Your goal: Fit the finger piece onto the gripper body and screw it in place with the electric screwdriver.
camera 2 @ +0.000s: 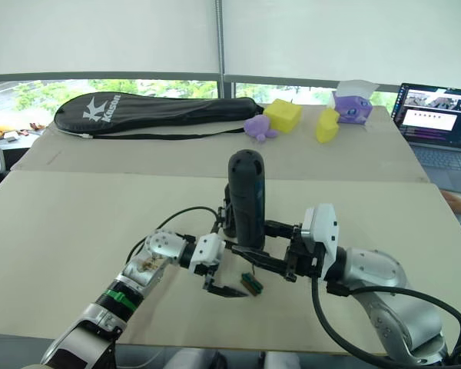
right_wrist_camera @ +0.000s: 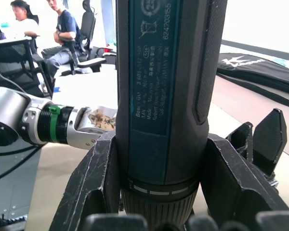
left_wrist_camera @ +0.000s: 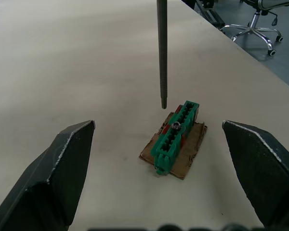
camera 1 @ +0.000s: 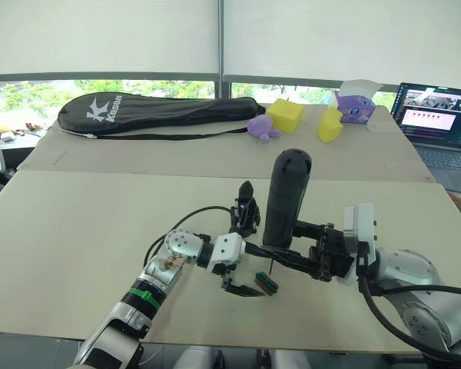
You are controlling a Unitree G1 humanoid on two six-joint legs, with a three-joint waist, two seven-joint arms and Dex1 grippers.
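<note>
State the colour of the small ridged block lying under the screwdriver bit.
Green, resting on a brown cardboard scrap; the small ridged block shows best in the left wrist view.

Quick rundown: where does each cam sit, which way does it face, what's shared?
Left eye, right eye: on the head, facing forward and down over the table; both arms show, right pincer holding the screwdriver upright.
Left wrist: looks along the open left pincer at the green block, bit above it.
Right wrist: looks along the screwdriver body; left arm and people seated behind.
Shared: screwdriver, black racket bag.
</note>
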